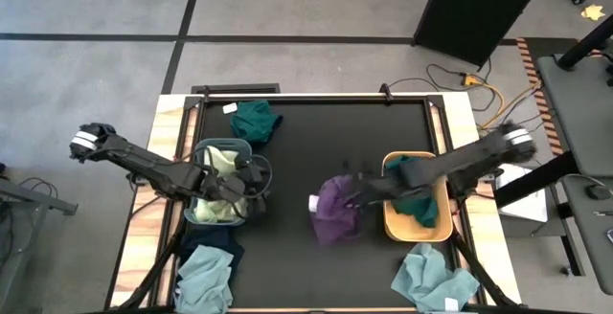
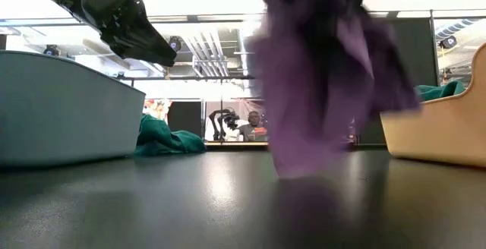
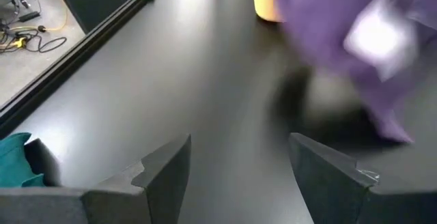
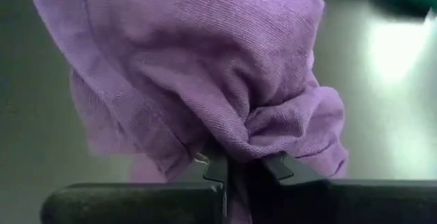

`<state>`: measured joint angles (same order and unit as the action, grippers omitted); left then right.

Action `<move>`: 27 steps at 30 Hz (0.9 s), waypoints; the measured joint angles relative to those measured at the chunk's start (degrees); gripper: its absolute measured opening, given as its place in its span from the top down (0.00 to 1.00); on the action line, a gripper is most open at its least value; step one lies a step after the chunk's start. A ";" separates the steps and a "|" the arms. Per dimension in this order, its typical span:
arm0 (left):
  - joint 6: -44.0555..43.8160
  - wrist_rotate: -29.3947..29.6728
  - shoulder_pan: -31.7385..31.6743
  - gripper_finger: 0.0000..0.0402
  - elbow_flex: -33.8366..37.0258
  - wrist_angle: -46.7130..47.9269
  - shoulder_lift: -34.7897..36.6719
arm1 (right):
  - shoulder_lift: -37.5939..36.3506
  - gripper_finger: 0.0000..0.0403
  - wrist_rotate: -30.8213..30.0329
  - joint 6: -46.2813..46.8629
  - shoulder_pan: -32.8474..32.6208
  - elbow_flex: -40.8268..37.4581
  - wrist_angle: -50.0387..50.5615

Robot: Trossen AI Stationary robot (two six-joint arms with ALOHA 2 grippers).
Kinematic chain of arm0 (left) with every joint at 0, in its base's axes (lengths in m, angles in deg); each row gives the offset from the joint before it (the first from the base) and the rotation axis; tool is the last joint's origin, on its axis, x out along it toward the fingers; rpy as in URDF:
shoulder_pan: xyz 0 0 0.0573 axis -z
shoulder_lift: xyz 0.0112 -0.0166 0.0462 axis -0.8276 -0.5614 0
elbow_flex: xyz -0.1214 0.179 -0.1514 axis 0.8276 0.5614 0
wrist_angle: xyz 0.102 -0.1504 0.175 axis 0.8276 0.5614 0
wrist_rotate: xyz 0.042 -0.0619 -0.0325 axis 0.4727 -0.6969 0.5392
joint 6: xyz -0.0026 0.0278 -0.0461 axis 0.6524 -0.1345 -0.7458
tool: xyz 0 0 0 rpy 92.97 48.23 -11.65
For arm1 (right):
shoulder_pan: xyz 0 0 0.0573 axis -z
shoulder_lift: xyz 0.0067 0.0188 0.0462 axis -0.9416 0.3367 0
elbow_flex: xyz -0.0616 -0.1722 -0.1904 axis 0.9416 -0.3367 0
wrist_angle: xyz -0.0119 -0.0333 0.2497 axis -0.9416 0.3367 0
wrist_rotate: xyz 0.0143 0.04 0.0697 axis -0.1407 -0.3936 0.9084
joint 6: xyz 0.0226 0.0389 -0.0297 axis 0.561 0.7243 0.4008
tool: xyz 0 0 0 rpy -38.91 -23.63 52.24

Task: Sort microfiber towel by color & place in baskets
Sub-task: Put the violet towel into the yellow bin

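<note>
A: Pinching a fold of the purple towel, the right gripper has its fingers drawn tight together on the cloth, which bunches into a thick knot just past the tips.

B: How does the cloth look?

A: Soft and ribbed, deeply creased, gathered at the pinch and spreading loose beyond it. In the low view the purple towel hangs as a long drape, its long axis near upright, the lower edge reaching the black table.

B: Where is it on the table?

A: About the middle, between the two baskets: the grey-blue basket on the left and the orange-tan basket on the right, closer to the orange one.

B: And the left gripper?

A: Its fingers stand wide apart with nothing between them, over the grey-blue basket's inner edge.

B: Other cloths?

A: A pale yellow-green towel in the grey-blue basket, a dark teal towel in the orange-tan one, another teal towel at the far edge, a navy towel under a light blue-grey towel near left, and another blue-grey towel near right.
</note>
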<state>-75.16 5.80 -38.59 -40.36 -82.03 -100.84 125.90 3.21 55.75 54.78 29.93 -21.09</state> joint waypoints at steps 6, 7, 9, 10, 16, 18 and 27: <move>-0.14 0.00 0.02 0.43 0.00 0.02 -0.62 | -18.13 0.96 0.16 6.77 -0.42 0.17 8.45; -0.16 -0.01 0.02 0.43 0.00 0.02 -0.61 | -20.80 0.96 0.19 8.17 -0.44 0.16 11.32; -0.16 0.00 0.02 0.43 0.00 0.02 -0.58 | -25.82 0.96 0.32 11.41 -0.44 0.15 17.42; -0.16 0.00 0.02 0.43 0.00 0.00 -0.58 | -28.12 0.95 0.28 13.29 -0.44 0.15 20.65; -0.16 0.02 0.02 0.43 0.00 0.02 -0.45 | -36.72 0.95 5.72 25.79 -0.44 -2.63 36.27; 0.06 0.04 0.02 0.43 0.00 -0.06 -0.45 | -37.45 0.96 7.88 28.73 -0.46 -4.91 39.44; 0.65 0.46 0.02 0.43 0.02 -0.95 -0.47 | -30.23 0.95 17.98 39.11 -0.44 -21.76 27.74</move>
<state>-74.51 6.26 -38.57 -40.34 -82.97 -101.31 95.67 21.19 94.86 54.34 8.17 6.65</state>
